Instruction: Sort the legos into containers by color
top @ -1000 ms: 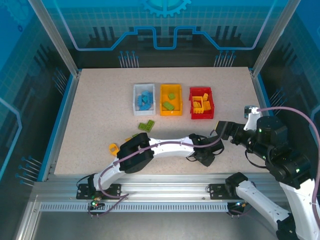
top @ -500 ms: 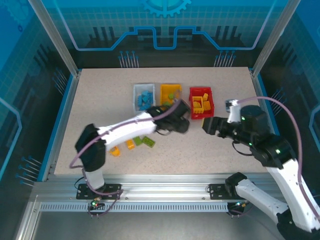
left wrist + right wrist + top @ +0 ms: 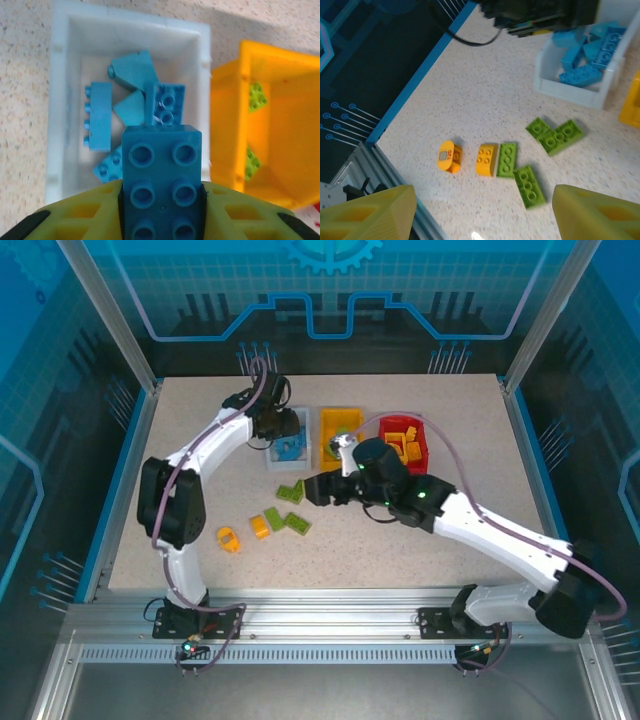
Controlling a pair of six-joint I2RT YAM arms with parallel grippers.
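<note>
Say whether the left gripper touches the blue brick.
Touching: the left wrist view shows the blue brick wedged between the fingers of the left gripper, no gap.

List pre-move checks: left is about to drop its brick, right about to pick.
1. Grip: left gripper shut on blue brick: ok.
2. Drop spot: blue brick above white bin, which holds only blue pieces: ok.
3. Pick readiness: right gripper open above green bricks and yellow bricks on the table: ok.
4. One target centred between right's fingers: cannot tell.
5. Sorting finished: not ok; those bricks lie loose.
</note>
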